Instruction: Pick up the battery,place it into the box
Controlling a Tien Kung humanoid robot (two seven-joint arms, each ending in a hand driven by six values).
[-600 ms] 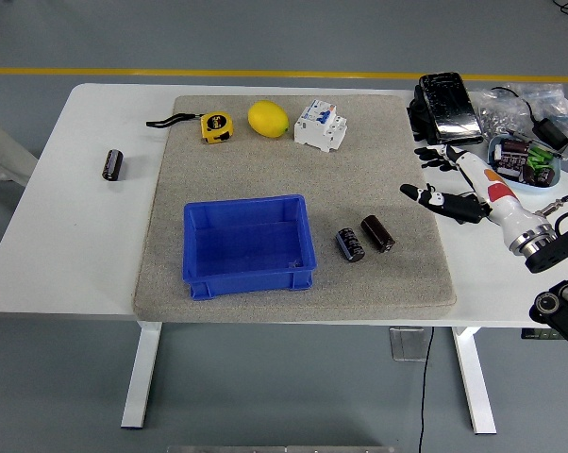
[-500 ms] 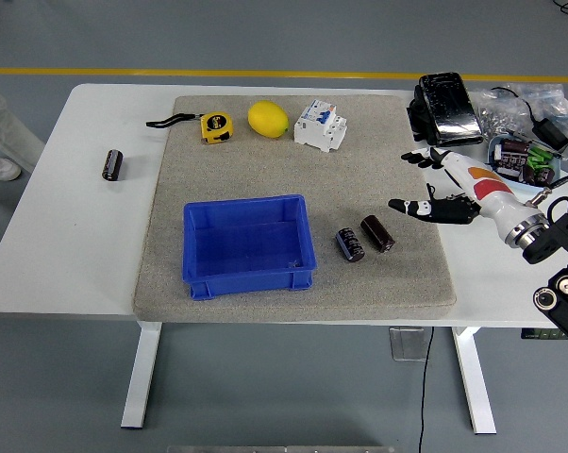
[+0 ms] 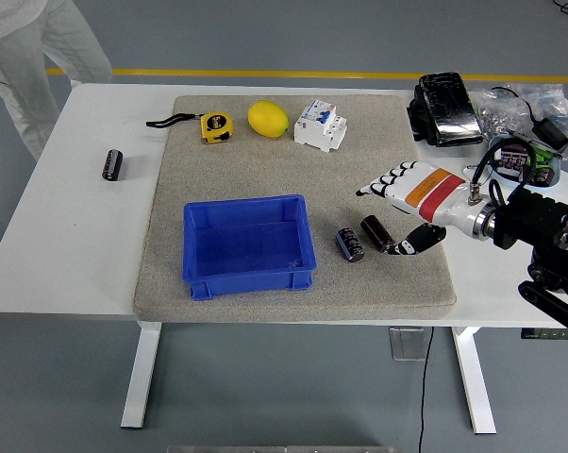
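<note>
- Now, two dark batteries lie side by side on the grey mat (image 3: pixel 265 170), near its front right corner. One battery (image 3: pixel 378 233) is dark brown and the other battery (image 3: pixel 350 243) is black with a bluish end.
- They are just to the right of the blue box (image 3: pixel 248 246), but not in it. I can see nothing inside the box.
- The right hand (image 3: pixel 407 203) comes in from the right edge of the table (image 3: pixel 76 236) and hangs just beside the brown battery. Its fingers (image 3: pixel 383 181) are spread flat and point left, and its thumb (image 3: pixel 409 243) reaches down close to the battery. It holds nothing.
- A third battery (image 3: pixel 112 164) lies by itself on the bare table near the left edge, well apart from the mat.
- Along the back edge of the mat sit a yellow tape measure (image 3: pixel 214 125) with a black strap, a lemon (image 3: pixel 268 119) and a white switch block (image 3: pixel 320 125).
- At the back right corner of the table there is a black pouch (image 3: pixel 446 107), some clear bags (image 3: pixel 520 104) and a little tray of parts (image 3: pixel 525 160).
- A person in light trousers (image 3: pixel 39 47) stands past the back left corner of the table.
</note>
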